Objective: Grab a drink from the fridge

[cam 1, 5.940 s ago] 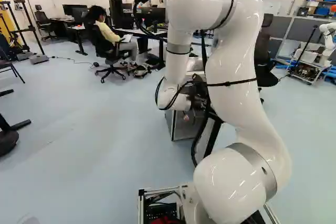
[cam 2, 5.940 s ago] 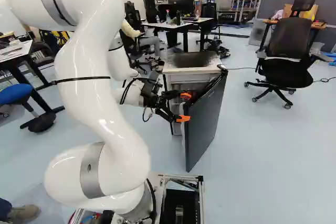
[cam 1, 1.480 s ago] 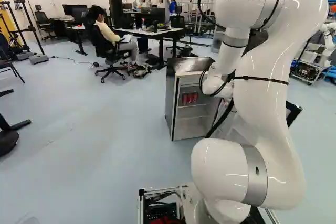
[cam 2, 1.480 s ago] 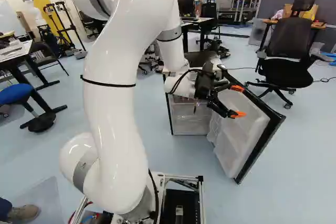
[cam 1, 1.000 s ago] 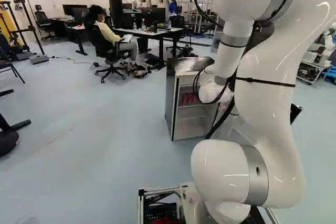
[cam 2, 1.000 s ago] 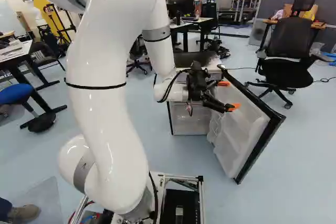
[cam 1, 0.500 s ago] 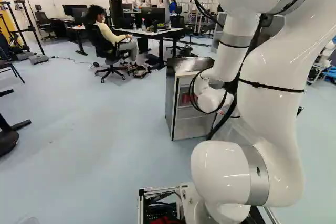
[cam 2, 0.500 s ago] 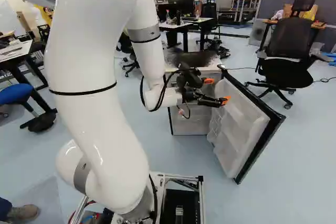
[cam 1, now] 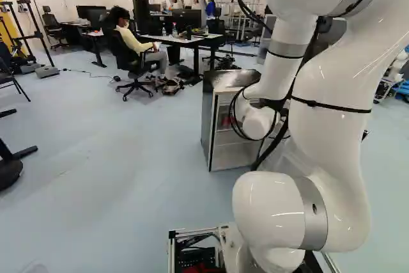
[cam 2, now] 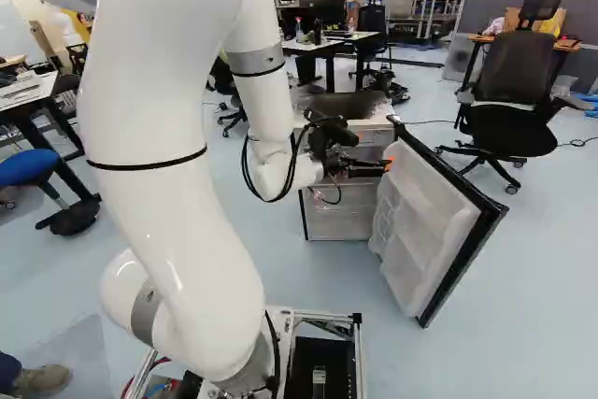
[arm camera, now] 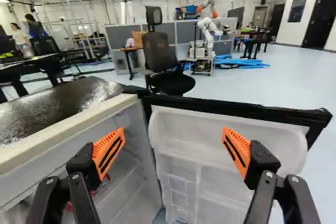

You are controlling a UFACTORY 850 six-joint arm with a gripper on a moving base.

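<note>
wrist view shows the tool (arm camera: 173,150) open; it has moved left and rolled level by the open fridge (cam 1: 207,126), so reaching the red cans (cam 1: 225,121) looks next.

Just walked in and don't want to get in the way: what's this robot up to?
The white arm is at a small fridge whose door stands wide open. Its gripper is at the opening, fingers apart, holding nothing. Something red, probably drink cans, shows on a shelf inside. So no drink has been taken hold of yet; it looks set to reach in for one.
</note>
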